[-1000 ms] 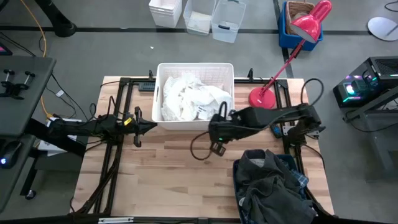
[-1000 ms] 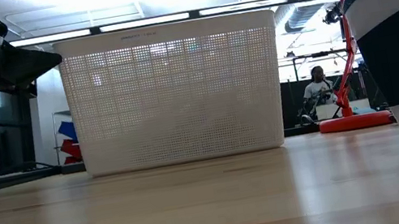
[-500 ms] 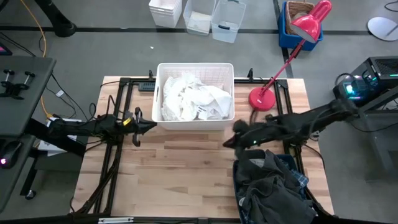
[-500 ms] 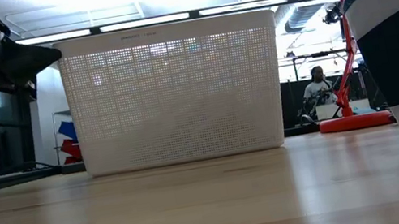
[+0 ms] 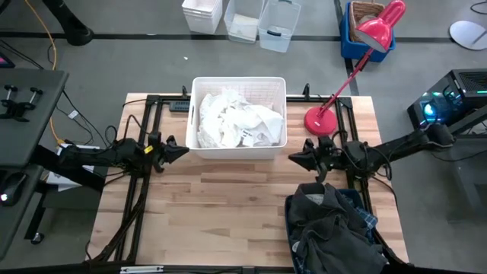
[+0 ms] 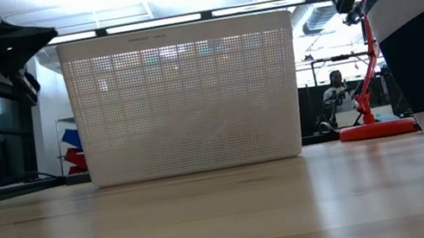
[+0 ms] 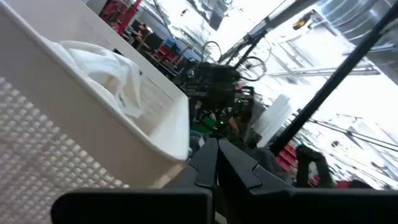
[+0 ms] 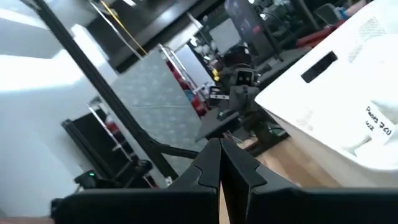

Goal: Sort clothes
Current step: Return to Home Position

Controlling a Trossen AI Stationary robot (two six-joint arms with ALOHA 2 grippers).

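White and cream clothes (image 5: 232,122) lie heaped in the white basket (image 5: 240,80) at the table's far middle; a fold of them also shows in the left wrist view (image 7: 106,62). Charcoal grey clothes (image 5: 327,224) and a bit of navy plaid (image 5: 367,219) fill the dark navy bin (image 5: 291,228) at the near right. My left gripper (image 5: 183,148) is shut and empty, just left of the basket's near left corner. My right gripper (image 5: 291,157) is shut and empty, between the basket's near right corner and the bin.
A red desk lamp stands with its base (image 5: 319,120) at the far right, its arm slanting off past the table's far edge. Bare wood (image 5: 213,213) lies in front of the basket and left of the bin. Black frame rails run along both table sides.
My right gripper has drawn back from in front of the basket toward the table's right edge, staying shut and empty. My left gripper has risen a little beside the basket. The clothes have not moved.
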